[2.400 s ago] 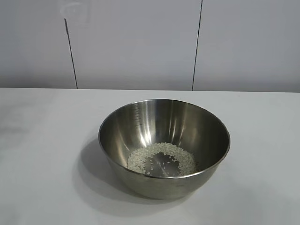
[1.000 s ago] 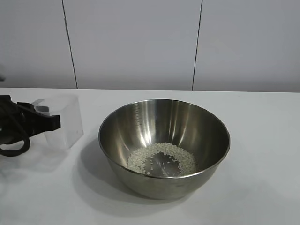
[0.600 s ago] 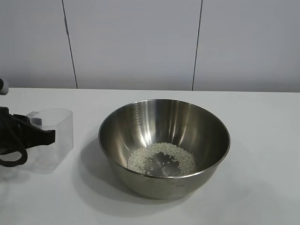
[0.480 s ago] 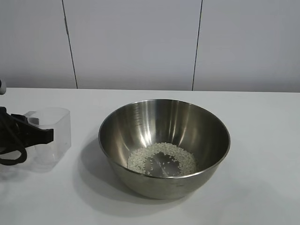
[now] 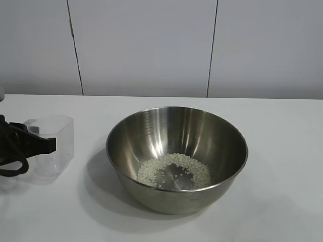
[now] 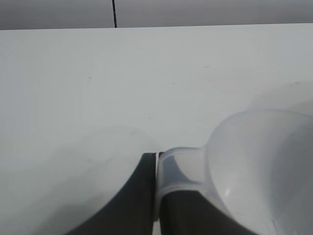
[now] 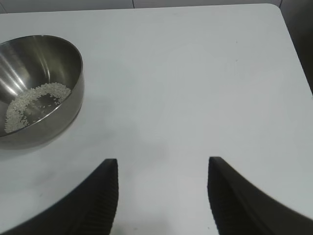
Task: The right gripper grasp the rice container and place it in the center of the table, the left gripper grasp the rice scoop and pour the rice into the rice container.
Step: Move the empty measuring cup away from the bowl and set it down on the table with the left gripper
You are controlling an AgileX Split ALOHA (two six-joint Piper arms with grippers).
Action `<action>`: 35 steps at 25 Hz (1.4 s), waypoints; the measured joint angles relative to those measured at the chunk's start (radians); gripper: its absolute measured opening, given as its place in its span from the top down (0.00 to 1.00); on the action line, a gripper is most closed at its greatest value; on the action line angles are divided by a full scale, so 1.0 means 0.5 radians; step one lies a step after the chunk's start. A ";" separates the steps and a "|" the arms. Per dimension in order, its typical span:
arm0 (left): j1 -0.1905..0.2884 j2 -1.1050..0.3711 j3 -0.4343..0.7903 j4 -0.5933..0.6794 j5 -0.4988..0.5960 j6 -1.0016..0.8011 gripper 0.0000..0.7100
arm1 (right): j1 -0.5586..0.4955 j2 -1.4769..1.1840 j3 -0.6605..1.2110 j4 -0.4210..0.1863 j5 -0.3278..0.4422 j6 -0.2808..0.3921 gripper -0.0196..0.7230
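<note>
- Rice scoop (image 5: 50, 146), exterior view: upright at left edge, pinched by my left hand (image 5: 43, 145); rice (image 5: 174, 170) already lies in the rice container (image 5: 176, 157) at centre bench (image 5: 282, 151).
- Left wrist view: fingers (image 6: 142, 196) clamp the scoop's handle; it looks empty, so next I release it.
- Right wrist view: my right hand (image 7: 161, 196) hangs spread, empty, lower frame.

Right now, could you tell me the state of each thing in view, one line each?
rice container: upright at mid-table, untouched.
rice: thin ring on the container's bottom.
rice scoop: upright, looks empty, handle pinched.
left gripper: shut on the scoop's handle, at the table's left edge.
right gripper: open, holding nothing, clear of the container.
table: white, bare around the bowl.
</note>
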 joint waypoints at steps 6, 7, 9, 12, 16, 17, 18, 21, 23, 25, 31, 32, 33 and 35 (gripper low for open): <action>0.000 0.000 0.000 0.073 0.007 0.038 0.99 | 0.000 0.000 0.000 0.000 0.000 0.000 0.46; 0.000 0.000 0.000 0.073 0.030 0.041 0.99 | 0.000 0.000 0.000 0.000 0.000 0.000 0.46; 0.000 0.000 0.000 0.073 0.095 0.045 0.99 | 0.000 0.000 0.000 0.000 0.000 0.000 0.46; 0.000 0.000 0.000 0.073 0.121 0.047 0.99 | 0.000 0.000 0.000 0.000 0.000 0.000 0.46; 0.000 0.000 0.000 0.073 0.040 0.047 0.93 | 0.000 0.000 0.000 0.000 0.000 0.000 0.46; 0.000 0.000 0.000 0.073 0.040 0.047 0.89 | 0.000 0.000 0.000 0.000 0.000 0.000 0.46; 0.000 0.000 0.000 0.073 0.044 0.047 0.85 | 0.000 0.000 0.000 0.000 0.000 0.000 0.46; 0.000 0.000 0.000 0.073 0.051 0.047 0.72 | 0.000 0.000 0.000 0.000 0.000 0.000 0.46; 0.000 0.000 0.000 0.073 0.051 0.047 0.65 | 0.000 0.000 0.000 0.000 0.000 0.000 0.46; 0.000 0.000 0.000 0.075 0.055 0.047 0.60 | 0.000 0.000 0.000 0.000 0.000 0.000 0.46; 0.000 0.000 0.000 0.135 0.160 0.047 0.55 | 0.000 0.000 0.000 0.000 0.000 0.000 0.46; 0.000 0.000 0.000 0.138 0.189 0.047 0.54 | 0.000 0.000 0.000 0.000 0.000 0.000 0.46; 0.000 0.000 0.000 0.139 0.213 0.047 0.54 | 0.000 0.000 0.000 0.000 0.000 0.000 0.46; 0.000 0.000 0.005 0.140 0.232 0.035 0.54 | 0.000 0.000 0.000 0.000 0.000 0.000 0.46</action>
